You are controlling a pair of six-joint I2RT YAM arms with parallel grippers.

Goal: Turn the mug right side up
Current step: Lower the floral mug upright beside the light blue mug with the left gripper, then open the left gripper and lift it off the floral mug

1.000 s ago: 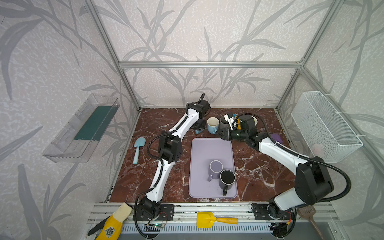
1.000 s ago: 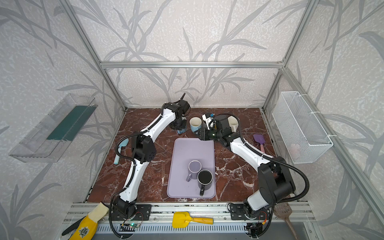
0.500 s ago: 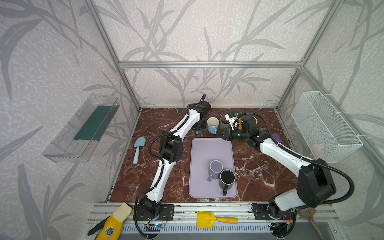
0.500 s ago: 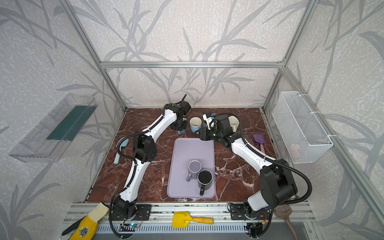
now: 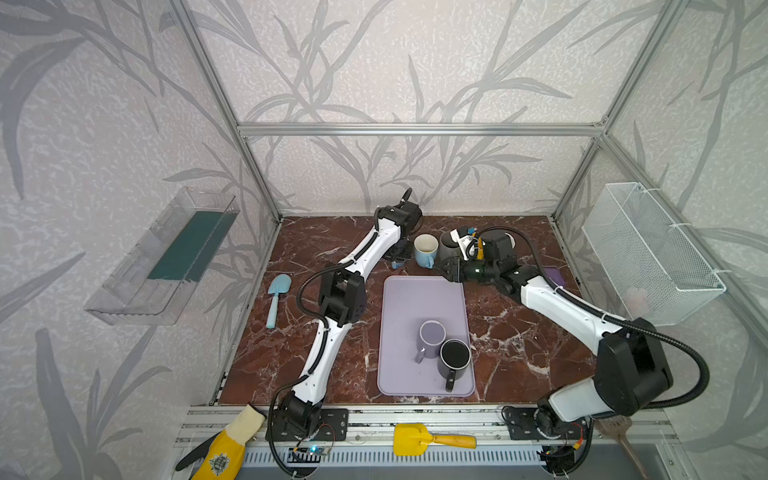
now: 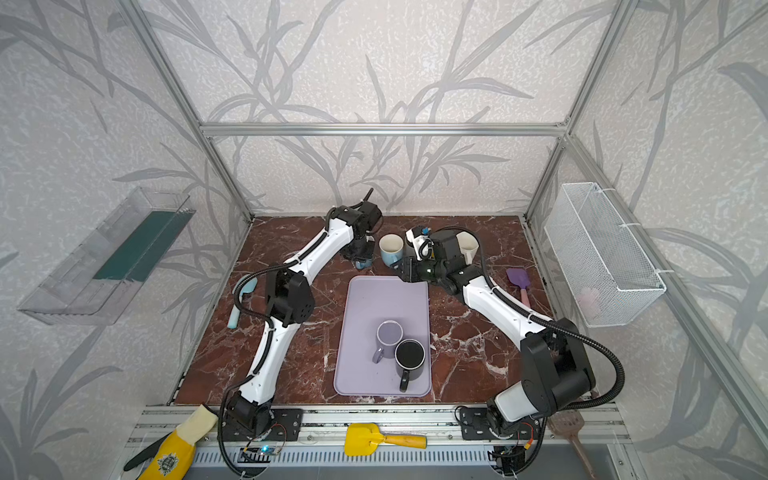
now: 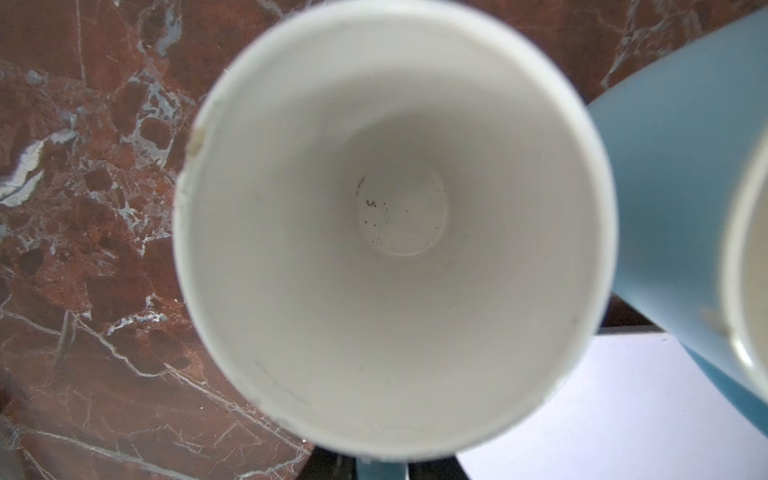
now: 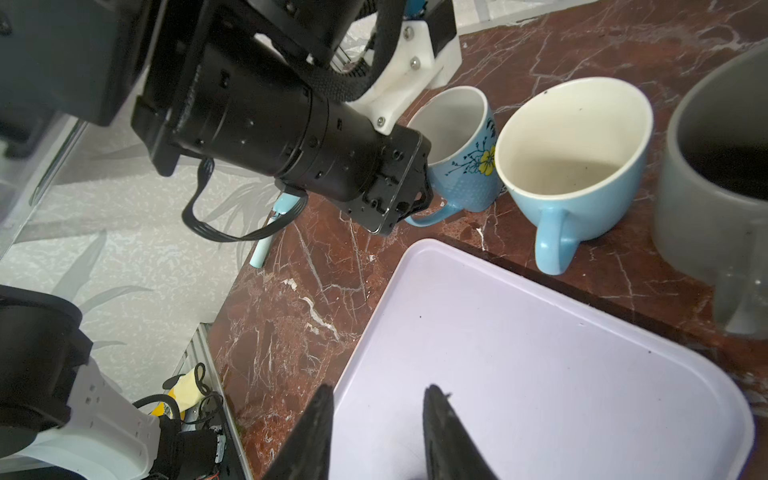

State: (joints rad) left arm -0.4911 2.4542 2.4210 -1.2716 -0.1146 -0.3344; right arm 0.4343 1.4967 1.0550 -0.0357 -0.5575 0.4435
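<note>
The mug (image 8: 457, 137), blue with a yellow flower and a white inside, stands mouth up on the marble at the back. The left wrist view looks straight down into the mug (image 7: 395, 208). My left gripper (image 8: 409, 199) is at its handle, and the blue handle shows pinched between the two dark fingers of that gripper (image 7: 382, 469). In both top views the left wrist hides most of this mug; only a blue bit (image 5: 399, 262) (image 6: 363, 262) shows. My right gripper (image 8: 376, 395) (image 5: 449, 270) stands open and empty over the lilac tray's far corner.
A plain light blue mug (image 5: 424, 249) (image 8: 573, 158) and a grey mug (image 5: 449, 245) (image 8: 715, 174) stand upright beside the task mug. The lilac tray (image 5: 415, 299) holds a lilac mug (image 5: 431, 336) and a black mug (image 5: 455, 357). A teal scoop (image 5: 276, 297) lies left, a purple spatula (image 6: 519, 282) right.
The right arm's elbow has shifted slightly to the right. The left arm and the mugs have stayed where they were.
</note>
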